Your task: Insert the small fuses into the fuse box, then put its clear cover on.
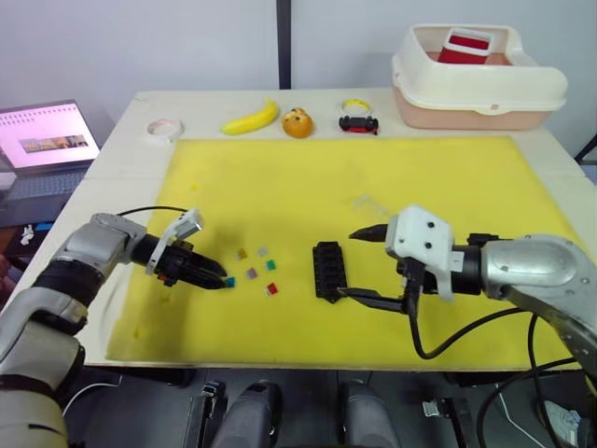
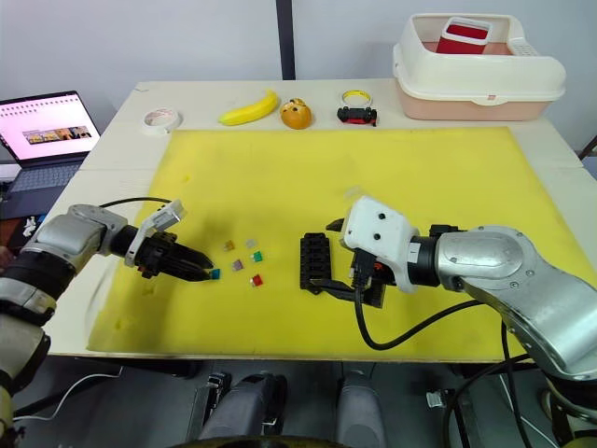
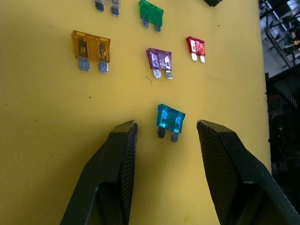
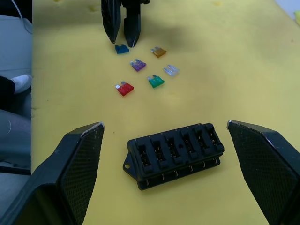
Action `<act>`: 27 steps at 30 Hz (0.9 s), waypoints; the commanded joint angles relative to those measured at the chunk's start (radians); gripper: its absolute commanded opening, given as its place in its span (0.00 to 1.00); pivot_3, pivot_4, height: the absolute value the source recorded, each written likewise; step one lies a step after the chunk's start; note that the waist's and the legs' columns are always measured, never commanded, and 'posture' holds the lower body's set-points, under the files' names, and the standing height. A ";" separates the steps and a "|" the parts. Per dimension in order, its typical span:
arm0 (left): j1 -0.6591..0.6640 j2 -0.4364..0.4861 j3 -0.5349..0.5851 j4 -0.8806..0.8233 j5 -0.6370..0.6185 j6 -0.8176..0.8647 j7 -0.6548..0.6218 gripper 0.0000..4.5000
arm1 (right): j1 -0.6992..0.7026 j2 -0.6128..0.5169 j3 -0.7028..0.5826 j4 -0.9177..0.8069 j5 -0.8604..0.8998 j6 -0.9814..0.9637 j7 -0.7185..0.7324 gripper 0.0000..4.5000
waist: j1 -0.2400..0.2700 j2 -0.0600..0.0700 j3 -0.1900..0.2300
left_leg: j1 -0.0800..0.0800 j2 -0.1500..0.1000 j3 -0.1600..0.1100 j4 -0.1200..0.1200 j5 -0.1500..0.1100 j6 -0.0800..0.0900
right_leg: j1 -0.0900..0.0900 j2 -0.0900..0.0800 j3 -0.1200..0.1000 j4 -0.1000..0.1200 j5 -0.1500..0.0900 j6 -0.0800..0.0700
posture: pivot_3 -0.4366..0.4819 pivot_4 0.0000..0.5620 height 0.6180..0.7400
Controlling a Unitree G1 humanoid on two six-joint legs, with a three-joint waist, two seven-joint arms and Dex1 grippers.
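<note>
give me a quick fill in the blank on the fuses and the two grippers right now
1. The left gripper has its fingers open on either side of the ____ fuse.
2. The fuse box lies between the open fingers of the ____ gripper.
3. The fuse box slots hold ____ fuses so far.
4. Everything being worked on lies on a ____ mat.

Missing words: blue; right; no; yellow

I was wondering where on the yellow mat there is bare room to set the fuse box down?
The mat's far half is bare but for the clear cover, from the banana side across to the bin. It is crowded near the front: fuses by the open left gripper, and the fuse box between the open right gripper's fingers.
</note>
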 commanded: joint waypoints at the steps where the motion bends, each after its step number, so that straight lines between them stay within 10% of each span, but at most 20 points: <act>1: -0.013 -0.025 -0.020 0.021 0.006 -0.016 -0.003 0.48 | -0.018 -0.003 -0.010 -0.030 0.014 -0.001 -0.008 1.00 | 0.001 0.000 0.000 | 0.000 0.000 0.000 0.000 0.000 0.000 | 0.000 0.000 0.000 0.000 0.000 0.000 | 0.48 0.27 1.00; 11: -0.022 -0.058 -0.057 0.059 -0.004 -0.034 -0.003 0.48 | -0.027 -0.006 -0.005 -0.035 0.023 0.013 -0.022 1.00 | 0.008 0.000 0.000 | 0.000 0.000 0.000 0.001 0.000 0.000 | 0.001 0.000 0.000 0.000 0.000 0.000 | 0.48 0.27 1.00; 17: -0.024 -0.055 -0.068 0.085 -0.005 -0.050 -0.003 0.01 | -0.024 -0.005 -0.008 -0.042 0.030 0.021 -0.031 1.00 | 0.008 0.000 0.000 | 0.000 0.000 0.000 0.001 0.000 0.001 | 0.001 0.000 0.000 0.000 0.000 0.000 | 0.48 0.27 1.00; 27: -0.026 -0.030 -0.029 0.063 -0.035 -0.031 -0.003 0.01 | -0.023 -0.004 -0.005 -0.040 0.027 0.020 -0.037 1.00 | 0.001 0.000 0.000 | 0.000 0.000 0.000 0.001 -0.001 0.001 | 0.001 0.000 0.000 0.000 0.000 0.000 | 0.48 0.27 1.00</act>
